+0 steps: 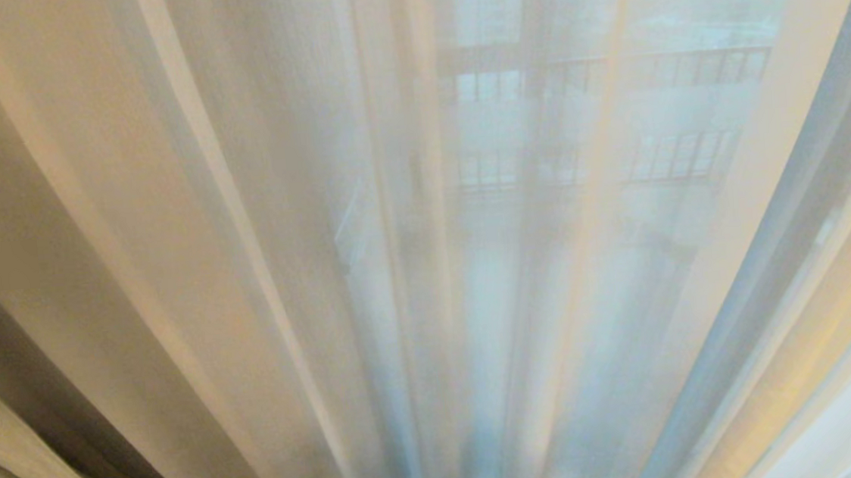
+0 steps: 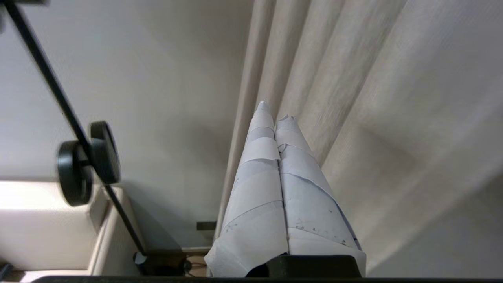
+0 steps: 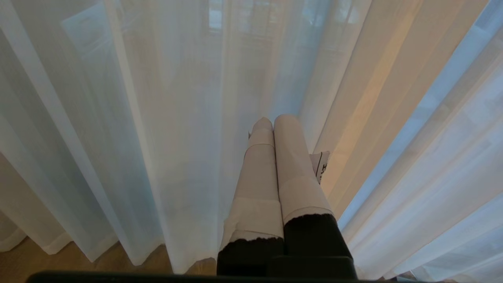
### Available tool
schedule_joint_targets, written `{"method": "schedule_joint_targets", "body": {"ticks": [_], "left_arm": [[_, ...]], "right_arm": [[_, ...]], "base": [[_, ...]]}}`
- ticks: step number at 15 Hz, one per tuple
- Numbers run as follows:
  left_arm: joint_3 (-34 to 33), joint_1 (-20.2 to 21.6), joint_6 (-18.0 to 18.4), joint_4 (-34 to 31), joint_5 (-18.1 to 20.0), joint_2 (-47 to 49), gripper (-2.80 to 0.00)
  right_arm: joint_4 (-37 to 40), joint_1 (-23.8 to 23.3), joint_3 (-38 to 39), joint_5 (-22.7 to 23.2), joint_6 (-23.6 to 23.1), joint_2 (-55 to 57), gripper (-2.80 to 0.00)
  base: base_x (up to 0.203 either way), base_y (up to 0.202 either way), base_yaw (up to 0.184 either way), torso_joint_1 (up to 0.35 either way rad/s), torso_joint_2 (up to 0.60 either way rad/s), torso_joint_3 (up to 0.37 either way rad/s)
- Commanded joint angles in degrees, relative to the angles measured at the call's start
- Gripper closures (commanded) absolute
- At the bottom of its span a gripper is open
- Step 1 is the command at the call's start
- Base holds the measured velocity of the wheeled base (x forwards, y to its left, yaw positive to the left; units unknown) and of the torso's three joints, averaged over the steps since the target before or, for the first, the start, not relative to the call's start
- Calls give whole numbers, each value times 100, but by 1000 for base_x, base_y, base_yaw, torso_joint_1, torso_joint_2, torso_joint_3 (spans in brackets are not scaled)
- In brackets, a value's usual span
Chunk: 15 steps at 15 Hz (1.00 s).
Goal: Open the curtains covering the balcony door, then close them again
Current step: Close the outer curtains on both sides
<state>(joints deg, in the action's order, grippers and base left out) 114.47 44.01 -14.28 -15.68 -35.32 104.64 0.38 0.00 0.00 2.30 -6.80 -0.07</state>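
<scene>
The thin white see-through sheer curtains (image 1: 367,274) hang drawn across the whole head view. Through them shows the tall glass balcony door in its dark frame (image 1: 537,70), with the dark barred railing (image 1: 610,72) beyond. The heavy pale grey-beige woven drapes (image 2: 353,78) are gathered at the far left.

The left tool (image 2: 275,114), its tape-wrapped fingers (image 2: 259,157) pressed together and holding nothing, points at the drape folds next to the plain wall (image 2: 137,78). A black stand with round knobs (image 2: 86,161) stands near it. The right tool (image 3: 273,120) is likewise closed and empty, just in front of the sheers.

As I judge it, the sheers still need opening. A closed tool can only push, so the working tool should spread its fingers and pinch one pleat edge. It should then draw the fabric sideways along the rail, slowly enough not to snag or tug it down.
</scene>
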Motion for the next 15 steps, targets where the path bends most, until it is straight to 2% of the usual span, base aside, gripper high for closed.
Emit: {"method": "schedule_joint_targets", "body": {"ticks": [1,6,10,12,15], "left_arm": [[14,11,-22,-6,237,178,0],[14,-24,-45,-6,1006,421,0],[14,-15,-66,-4,1417,612,0],[14,-15,-58,47,1484,716,0],[14,-24,36,567,1502,866,0]], "right_arm": [[2,0,0,2,-6,7,0],[6,0,0,-2,-6,7,0],[6,0,0,-2,0,7,0],[-3,0,0,-2,-6,7,0],[-3,0,0,6,-6,7,0]], "base": [[0,0,0,0,0,0],[0,0,0,0,0,0],[0,0,0,0,0,0],[0,0,0,0,0,0],[0,0,0,0,0,0]]}}
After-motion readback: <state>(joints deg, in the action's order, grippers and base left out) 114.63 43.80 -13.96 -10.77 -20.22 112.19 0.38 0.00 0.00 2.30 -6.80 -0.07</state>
